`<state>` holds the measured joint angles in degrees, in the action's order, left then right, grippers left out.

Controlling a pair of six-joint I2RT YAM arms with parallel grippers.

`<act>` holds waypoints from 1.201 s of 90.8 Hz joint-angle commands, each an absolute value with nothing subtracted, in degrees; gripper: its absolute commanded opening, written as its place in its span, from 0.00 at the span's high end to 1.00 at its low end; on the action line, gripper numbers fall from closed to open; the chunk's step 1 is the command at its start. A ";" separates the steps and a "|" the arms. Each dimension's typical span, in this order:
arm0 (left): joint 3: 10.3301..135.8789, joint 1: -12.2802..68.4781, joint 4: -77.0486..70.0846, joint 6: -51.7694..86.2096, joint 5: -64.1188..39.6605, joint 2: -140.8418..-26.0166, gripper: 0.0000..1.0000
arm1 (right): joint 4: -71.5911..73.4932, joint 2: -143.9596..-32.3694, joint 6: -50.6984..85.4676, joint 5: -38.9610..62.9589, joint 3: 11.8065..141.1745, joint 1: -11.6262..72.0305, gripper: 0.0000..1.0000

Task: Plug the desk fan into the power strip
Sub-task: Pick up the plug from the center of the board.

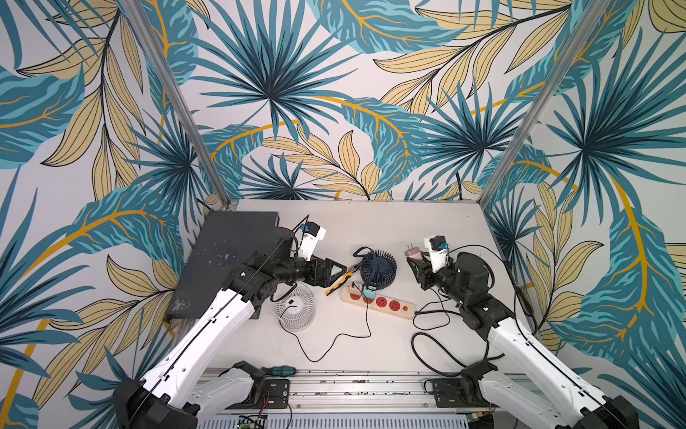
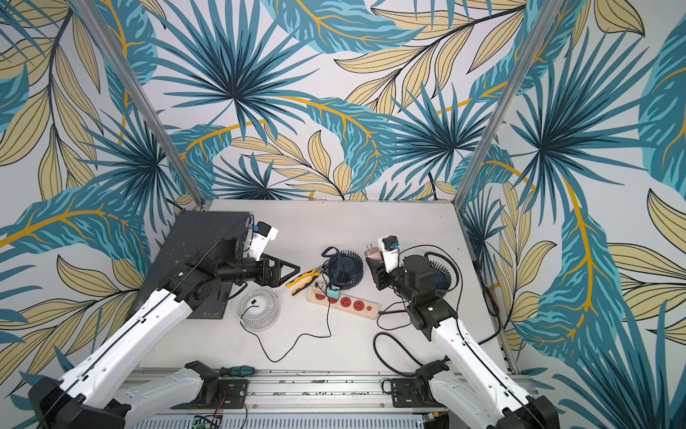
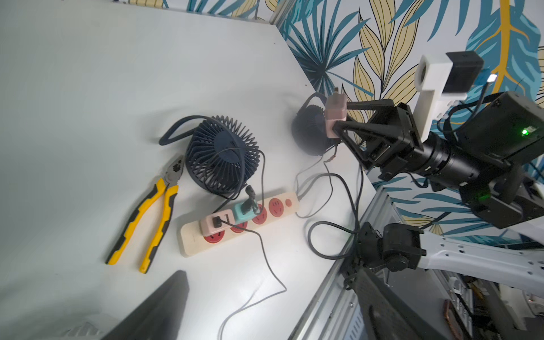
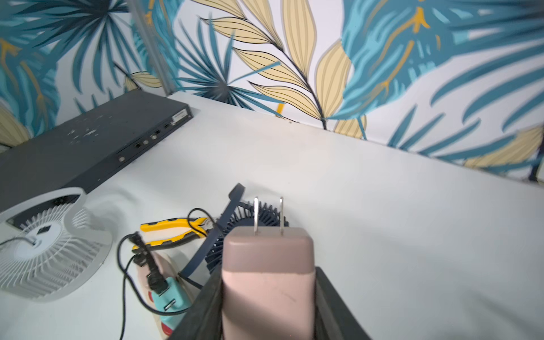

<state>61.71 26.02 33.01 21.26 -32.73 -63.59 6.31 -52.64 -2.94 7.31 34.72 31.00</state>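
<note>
Overhead and wrist views of a two-armed bench. The power strip [image 1: 378,304] [image 2: 343,304] [image 3: 238,223] lies slantwise near the middle of the counter [image 1: 371,223], just in front of a dark blue fan [image 1: 378,266] [image 3: 220,159] and between the two arms. Its black cord leaves the switch end toward the right arm. A pink adapter [image 3: 213,223] sits in the end socket farthest from the switch. A teal adapter [image 3: 244,210] [image 4: 169,297] sits in the next socket, and the two red sockets nearer the switch are free. The right gripper [image 1: 414,258] [image 3: 338,117] is raised above the counter, well apart from the strip. It is closed on a pink plug [image 1: 412,253] [image 2: 370,253] [image 4: 266,265], clamped at both sides, with the two metal prongs pointing away from the wrist. The left gripper [image 1: 343,271] [image 2: 297,268] has its jaws spread wide with nothing between them. It hangs short of the handles of the yellow-handled pliers [image 1: 339,282] [image 3: 153,217], which lie beside the strip's far end. A white fan [image 1: 297,306] [image 4: 50,244] lies flat under the left arm, next to a flat black box [image 1: 222,260] [image 4: 88,147]. A second dark fan [image 2: 440,275] [image 3: 309,132] is partly hidden behind the right arm.
</note>
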 commanded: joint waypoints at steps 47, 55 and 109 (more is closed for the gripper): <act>67.49 32.15 32.43 27.66 -41.82 -73.09 0.10 | 5.91 -62.28 -32.64 -0.12 43.39 54.84 0.76; 68.20 32.26 32.51 26.82 -41.36 -74.02 0.13 | 4.91 -63.72 -33.74 -0.21 44.66 56.19 0.76; 66.08 32.17 29.52 26.73 -38.23 -75.18 0.56 | 1.97 -66.26 -34.28 -0.19 46.92 58.88 0.75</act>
<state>66.54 32.16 31.92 26.63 -38.41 -75.50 2.66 -65.91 -34.11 0.38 46.00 58.35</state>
